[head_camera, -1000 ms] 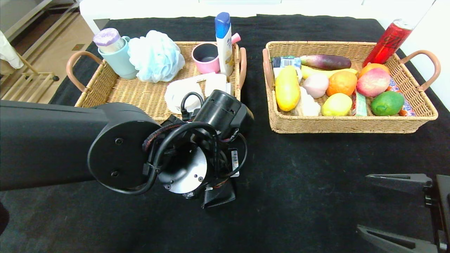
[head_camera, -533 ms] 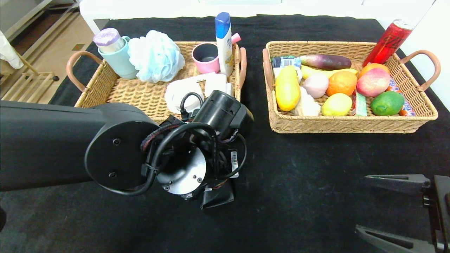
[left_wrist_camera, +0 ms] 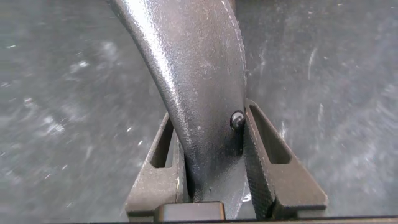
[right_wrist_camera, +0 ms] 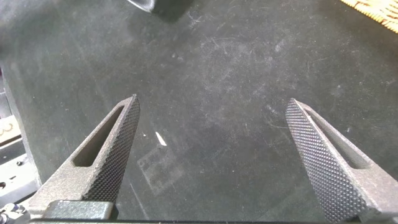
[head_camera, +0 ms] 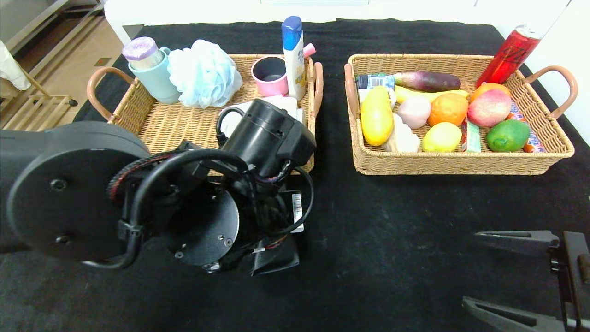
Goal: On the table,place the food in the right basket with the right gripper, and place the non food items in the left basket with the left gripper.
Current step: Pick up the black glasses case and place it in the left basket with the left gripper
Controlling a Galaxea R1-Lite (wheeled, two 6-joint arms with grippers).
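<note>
Black soft pouch (left_wrist_camera: 205, 93), clamped, left hand (left_wrist_camera: 211, 180)

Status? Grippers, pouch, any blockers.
Left gripper clamped on black pouch, just in front of left basket. Right gripper open, parked over table. Only basket's near wall ahead.

Black cloth-draped table (head_camera: 396, 221) flecked with faint white scuffs; two tan woven wicker baskets, left (head_camera: 175, 124) and right (head_camera: 461, 161), with brown loop handles; yellow oblong loaf (head_camera: 376, 116), yellow-green lemon-like ball (head_camera: 441, 137), pale pinkish-grey round bun (head_camera: 414, 111); black textured soft pouch (left_wrist_camera: 199, 93); red can (head_camera: 509, 51).
</note>
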